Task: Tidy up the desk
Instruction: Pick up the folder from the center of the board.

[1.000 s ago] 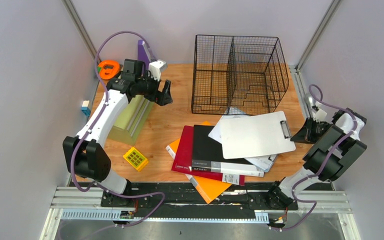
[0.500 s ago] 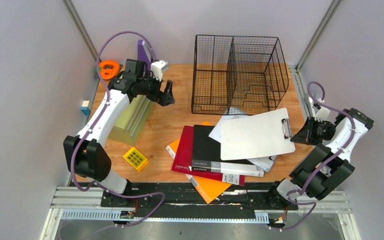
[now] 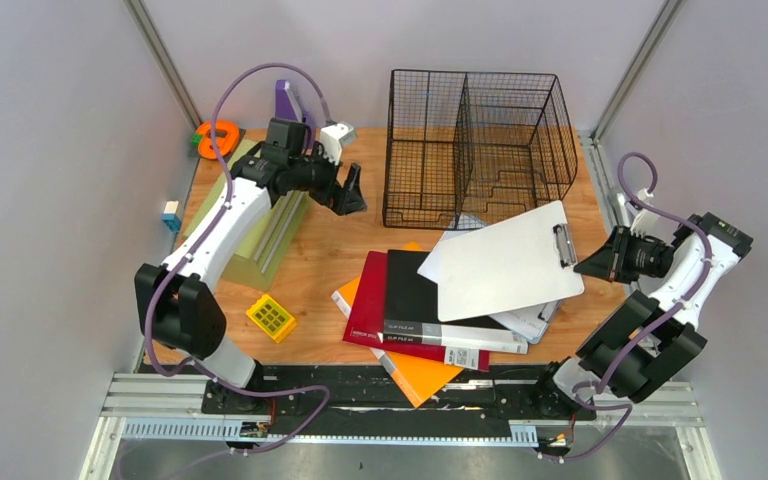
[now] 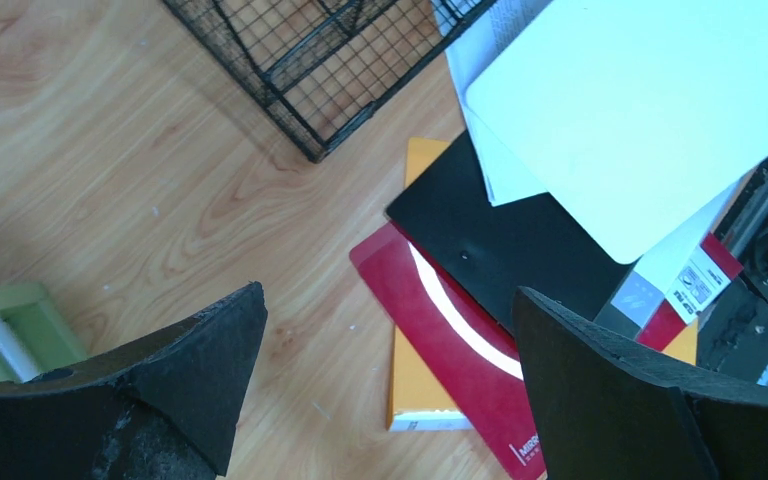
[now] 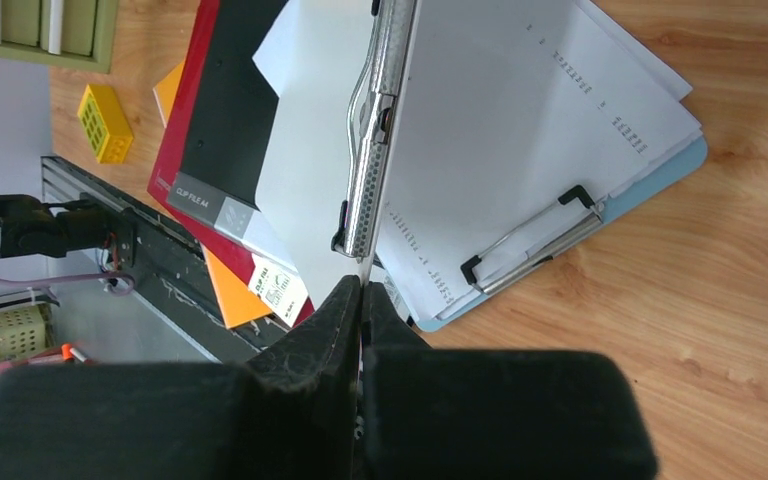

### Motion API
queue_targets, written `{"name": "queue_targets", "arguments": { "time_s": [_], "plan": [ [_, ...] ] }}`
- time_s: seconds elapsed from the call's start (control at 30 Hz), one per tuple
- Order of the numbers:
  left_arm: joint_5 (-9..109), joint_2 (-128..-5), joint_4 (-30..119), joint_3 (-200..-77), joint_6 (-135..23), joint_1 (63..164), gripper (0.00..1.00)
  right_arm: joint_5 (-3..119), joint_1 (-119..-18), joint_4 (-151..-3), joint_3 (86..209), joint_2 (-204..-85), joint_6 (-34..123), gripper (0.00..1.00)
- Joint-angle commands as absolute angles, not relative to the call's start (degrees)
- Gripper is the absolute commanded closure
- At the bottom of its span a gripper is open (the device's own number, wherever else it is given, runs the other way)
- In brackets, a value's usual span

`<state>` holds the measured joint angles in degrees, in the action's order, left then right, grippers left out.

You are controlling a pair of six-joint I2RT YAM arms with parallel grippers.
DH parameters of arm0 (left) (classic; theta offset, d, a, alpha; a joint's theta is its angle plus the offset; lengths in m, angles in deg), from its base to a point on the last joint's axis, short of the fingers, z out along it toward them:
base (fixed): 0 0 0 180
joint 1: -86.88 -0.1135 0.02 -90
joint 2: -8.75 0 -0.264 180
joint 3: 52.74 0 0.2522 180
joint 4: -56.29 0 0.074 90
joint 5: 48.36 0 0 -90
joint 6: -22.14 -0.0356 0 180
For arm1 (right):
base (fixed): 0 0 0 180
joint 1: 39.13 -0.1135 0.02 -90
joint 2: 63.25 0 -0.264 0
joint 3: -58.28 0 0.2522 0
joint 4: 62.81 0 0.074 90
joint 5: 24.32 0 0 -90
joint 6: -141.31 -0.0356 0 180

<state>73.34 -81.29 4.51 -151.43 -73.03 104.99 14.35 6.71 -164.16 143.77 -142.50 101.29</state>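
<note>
Organizing is barely starting on the desk (image 3: 332,262) between grey walls.
Folders (image 3: 415,305) are lying heaped near the front edge; at the right edge the right gripper (image 3: 586,267) is clamping the white clipboard (image 3: 505,262), tilted up; the left gripper (image 3: 350,192) is hovering, jaws wide apart, left of the far-edge wire basket (image 3: 475,150).

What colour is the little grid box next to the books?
The little grid box is bright yellow; the top external view shows it best.
</note>
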Motion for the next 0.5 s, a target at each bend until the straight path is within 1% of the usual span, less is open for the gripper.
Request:
{"name": "queue_targets", "arguments": {
  "time_s": [0.0, 0.1, 0.17, 0.33, 0.47],
  "plan": [
    [78.9, -82.2, 6.5, -153.1, -72.6, 107.4, 0.0, 6.9, 6.8, -164.6, 144.5, -144.1, 104.7, 1.0],
    [78.5, -82.1, 8.0, -151.0, -74.6, 112.2, 0.0, 5.7, 6.7, -164.6, 145.3, -144.2, 103.0, 1.0],
    [75.2, -81.5, 10.1, -149.7, -76.2, 116.7, 0.0, 5.5, 6.7, -164.6, 145.4, -144.5, 101.5, 1.0],
    [59.5, -80.9, 16.8, -148.2, -80.5, 131.6, 0.0, 5.4, 6.8, -164.6, 143.5, -145.7, 97.9, 1.0],
    [46.7, -82.8, 19.2, -148.6, -84.5, 143.2, 0.0, 5.8, 6.7, -164.6, 142.7, -146.7, 95.5, 1.0]
  ]
}}
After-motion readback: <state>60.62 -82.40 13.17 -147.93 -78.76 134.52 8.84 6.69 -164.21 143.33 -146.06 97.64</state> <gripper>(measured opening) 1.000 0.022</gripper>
